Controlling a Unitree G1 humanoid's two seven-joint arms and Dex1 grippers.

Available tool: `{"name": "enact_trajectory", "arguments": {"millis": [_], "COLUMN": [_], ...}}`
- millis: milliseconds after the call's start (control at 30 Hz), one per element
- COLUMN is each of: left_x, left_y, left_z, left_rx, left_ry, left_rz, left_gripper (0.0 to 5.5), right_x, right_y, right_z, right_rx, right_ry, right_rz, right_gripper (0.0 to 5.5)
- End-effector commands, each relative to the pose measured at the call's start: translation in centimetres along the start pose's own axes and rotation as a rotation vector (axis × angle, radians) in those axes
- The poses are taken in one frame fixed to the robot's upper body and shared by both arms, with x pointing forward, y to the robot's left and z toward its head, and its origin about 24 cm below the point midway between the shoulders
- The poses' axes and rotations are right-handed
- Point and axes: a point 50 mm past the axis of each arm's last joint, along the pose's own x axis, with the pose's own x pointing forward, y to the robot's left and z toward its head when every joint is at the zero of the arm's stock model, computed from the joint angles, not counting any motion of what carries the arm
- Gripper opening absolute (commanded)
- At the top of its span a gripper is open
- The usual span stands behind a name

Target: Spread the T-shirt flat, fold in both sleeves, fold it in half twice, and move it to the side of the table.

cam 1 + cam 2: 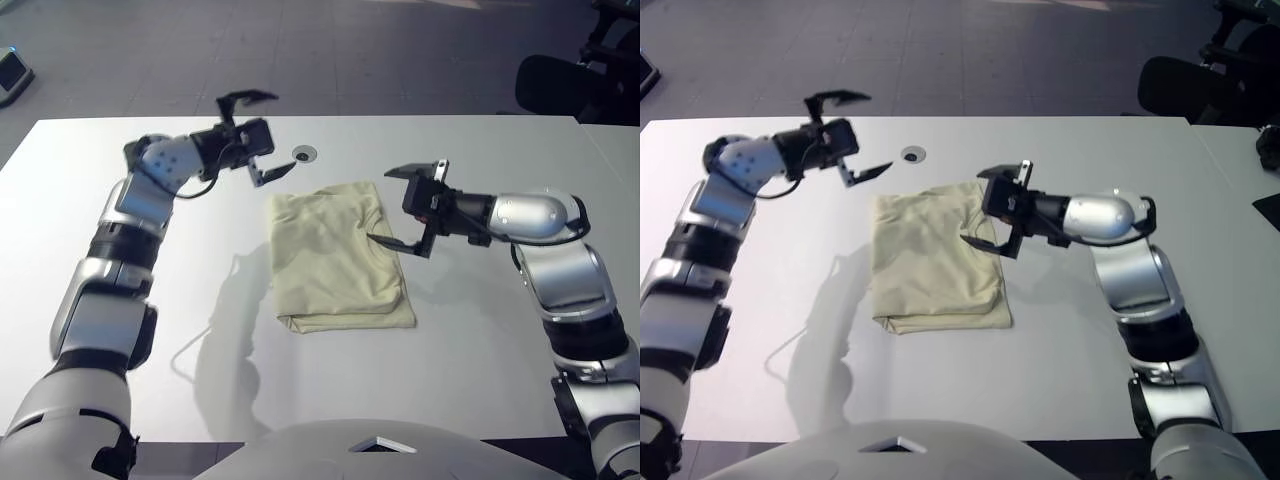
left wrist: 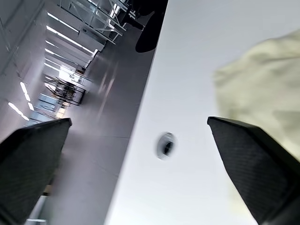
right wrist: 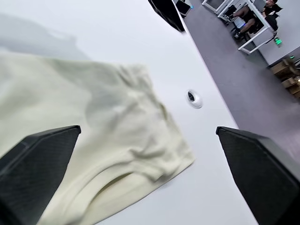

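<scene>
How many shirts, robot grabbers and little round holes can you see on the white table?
T-shirt, pale yellow and folded: 1
Grippers, both open: 2, the left gripper and the right gripper
Round hole: 1
Total: 4

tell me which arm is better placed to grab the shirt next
Probably right: the right gripper is open at the edge of the T-shirt; the left gripper hangs open beyond its far corner.
</scene>
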Motion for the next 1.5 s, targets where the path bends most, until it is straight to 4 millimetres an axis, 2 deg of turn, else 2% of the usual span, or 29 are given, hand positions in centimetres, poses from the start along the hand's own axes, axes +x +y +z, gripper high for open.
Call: {"name": "enact_trajectory", "arguments": {"millis": [33,100,167,300,367,433,600,733,933,1033,1167,1400,1500], "left_x": [-9.8,-11.4,-12.4,-13.3,-13.3,-13.1,-11.9,-9.9,-8.0,-7.1,-6.7,-6.4,-6.2], "left_y": [-7.8,-9.2,-10.2,-11.7,-12.6,-13.7,-16.8,-19.3,-19.6,-19.5,-19.6,-19.8,-19.9], "left_z": [4.3,5.3,5.5,6.1,6.3,5.8,6.0,6.4,4.5,3.7,3.7,3.8,3.9], "left_rx": [-0.359,-0.459,-0.506,-0.529,-0.43,-0.192,0.056,0.148,0.266,0.281,0.255,0.243,0.238], "left_ry": [-0.031,-0.022,-0.003,0.028,0.06,0.115,0.134,0.165,0.295,0.315,0.309,0.283,0.271], "left_rz": [-0.229,-0.348,-0.478,-0.619,-0.621,-0.615,-0.559,-0.446,-0.343,-0.353,-0.378,-0.444,-0.459], "left_gripper": [5.4,5.4,5.4,5.4,5.4,5.4,5.4,5.4,5.4,4.87,4.09,2.74,2.18], "right_x": [-7.1,-8.6,-9.4,-9.8,-9.6,-9.4,-8.6,-7.8,-7.1,-6.7,-5.6,-3.2,-2.4], "right_y": [6.4,8.7,10.1,10.9,11.0,11.4,12.4,12.3,11.8,11.8,11.5,11.0,11.1], "right_z": [-0.7,-0.7,-0.6,-1.0,-1.1,-1.4,-2.3,-2.8,-3.7,-4.0,-4.2,-5.6,-6.4], "right_rx": [0.056,0.119,0.172,0.179,0.162,0.136,0.092,0.064,0.017,-0.001,-0.074,-0.314,-0.375], "right_ry": [0.109,0.15,0.164,0.191,0.192,0.202,0.215,0.201,0.215,0.221,0.226,0.263,0.262], "right_rz": [0.13,0.228,0.308,0.388,0.38,0.363,0.332,0.287,0.274,0.283,0.275,0.214,0.221], "right_gripper": [5.38,5.38,5.38,5.38,5.38,5.38,5.38,5.38,5.38,5.4,5.4,5.4,4.91]}}
